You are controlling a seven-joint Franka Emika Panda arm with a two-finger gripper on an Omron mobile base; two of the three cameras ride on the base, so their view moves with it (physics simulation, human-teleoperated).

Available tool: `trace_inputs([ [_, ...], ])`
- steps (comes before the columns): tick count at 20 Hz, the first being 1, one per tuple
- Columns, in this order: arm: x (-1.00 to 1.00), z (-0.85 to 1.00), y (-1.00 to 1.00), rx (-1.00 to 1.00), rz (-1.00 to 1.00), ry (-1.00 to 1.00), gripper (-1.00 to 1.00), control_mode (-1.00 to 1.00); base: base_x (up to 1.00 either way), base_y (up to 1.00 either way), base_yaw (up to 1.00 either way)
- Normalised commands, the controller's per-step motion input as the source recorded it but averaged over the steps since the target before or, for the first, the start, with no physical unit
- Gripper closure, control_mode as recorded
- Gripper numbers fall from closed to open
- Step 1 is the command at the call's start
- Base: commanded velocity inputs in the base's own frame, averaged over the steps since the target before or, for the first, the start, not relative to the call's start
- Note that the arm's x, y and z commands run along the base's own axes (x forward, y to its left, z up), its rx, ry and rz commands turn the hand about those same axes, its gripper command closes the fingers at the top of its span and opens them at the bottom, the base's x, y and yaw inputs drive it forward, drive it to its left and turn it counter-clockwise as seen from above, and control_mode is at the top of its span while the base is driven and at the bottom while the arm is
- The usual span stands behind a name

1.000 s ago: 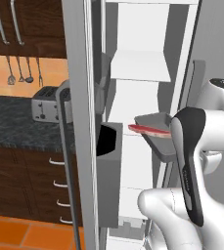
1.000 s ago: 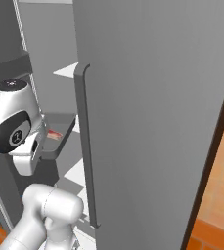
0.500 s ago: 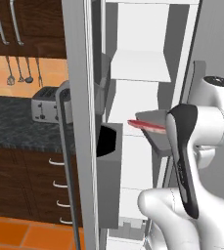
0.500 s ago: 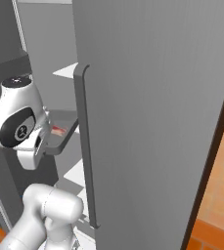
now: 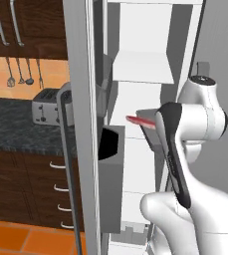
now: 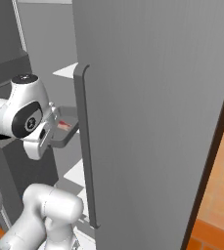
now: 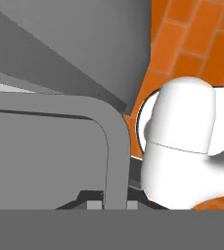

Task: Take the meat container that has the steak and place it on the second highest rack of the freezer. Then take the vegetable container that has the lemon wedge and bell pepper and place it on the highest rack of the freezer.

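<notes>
The arm has moved up a little and turned since a second ago: in the left base view its white joint now stands higher beside the freezer (image 5: pixel 150 60), and the steak (image 5: pixel 138 120) has risen with it. The steak lies in the grey meat container (image 6: pixel 64 134), which the gripper (image 7: pixel 114 197) carries; in the hand view the fingers are narrow, clamped on the rim of this tray. The container hangs in front of the open freezer, just below the white shelf (image 5: pixel 143 68) that is seen above it, and it does not rest on any shelf yet. It seems the robot is lifting the tray toward the second highest rack, so the first placing is near but not done
</notes>
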Motion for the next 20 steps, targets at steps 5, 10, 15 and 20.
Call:
trace_inputs([
  [5,0.46,-0.16,0.03,0.00,-0.04,-0.02,1.00,-1.00,0.00,0.00,0.00],
  [10,0.46,-0.01,-0.01,0.00,-0.06,-0.07,1.00,-1.00,0.00,0.00,0.00],
  [15,0.49,-0.07,-0.02,0.00,-0.09,-0.05,1.00,-1.00,0.00,0.00,0.00],
  [20,0.44,-0.25,-0.04,0.00,-0.02,-0.02,1.00,-1.00,0.00,0.00,0.00],
])
